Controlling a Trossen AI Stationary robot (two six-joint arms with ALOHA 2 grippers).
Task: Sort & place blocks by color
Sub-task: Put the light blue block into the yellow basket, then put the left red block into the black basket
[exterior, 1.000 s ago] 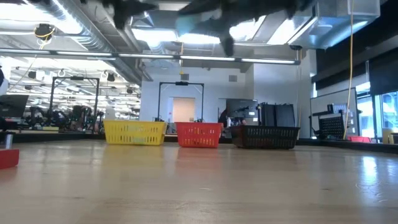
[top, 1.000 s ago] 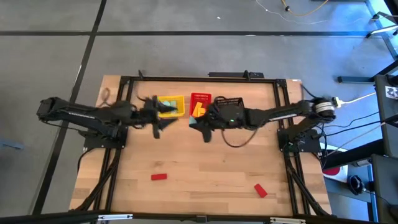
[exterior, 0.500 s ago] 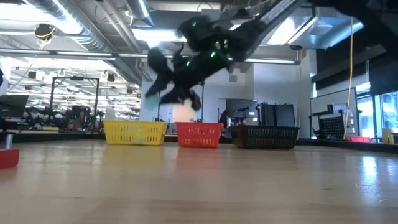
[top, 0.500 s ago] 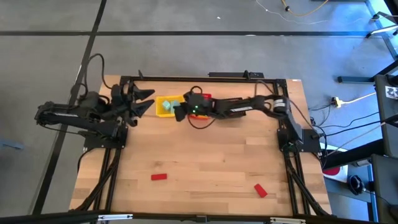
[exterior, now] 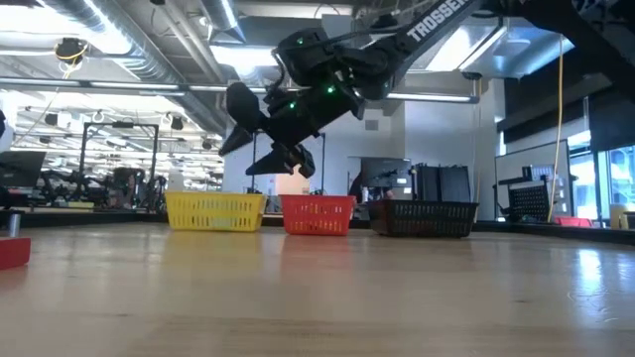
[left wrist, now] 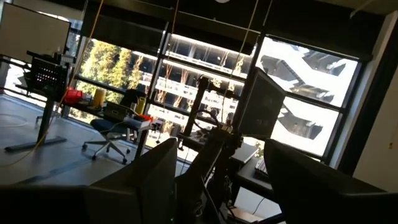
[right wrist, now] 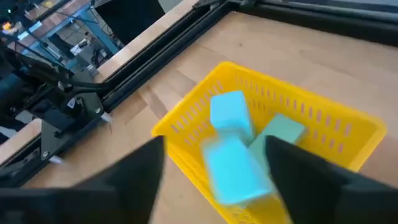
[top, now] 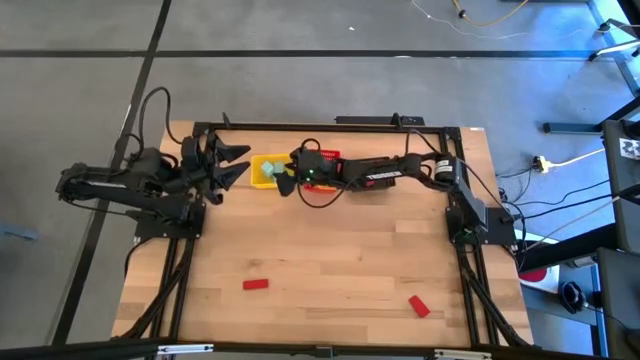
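Over the yellow basket point(top: 266, 170) point(right wrist: 273, 124) hangs my right gripper point(top: 284, 180) point(exterior: 254, 157) point(right wrist: 217, 186), open, its arm stretched in from the table's right. Two pale teal blocks point(right wrist: 231, 112) lie in that basket. A third teal block point(right wrist: 233, 169) shows blurred between my right fingers and touches neither. Two red blocks point(top: 256, 284) point(top: 418, 306) lie flat on the table's near part. My left gripper point(top: 240, 161) point(left wrist: 217, 199) is open, raised by the table's far left corner and aimed at the room.
The red basket point(exterior: 317, 214) and the black basket point(exterior: 425, 217) stand in a row to the right of the yellow one along the far edge; from above my right arm covers most of them. A black frame point(top: 200, 130) rims the table. Bare wood lies mid-table.
My right gripper has swung from in front of the red basket toward the table's left and come over the yellow basket, lower than before. My left gripper has drawn back from the yellow basket toward the table's left edge and tipped upward.
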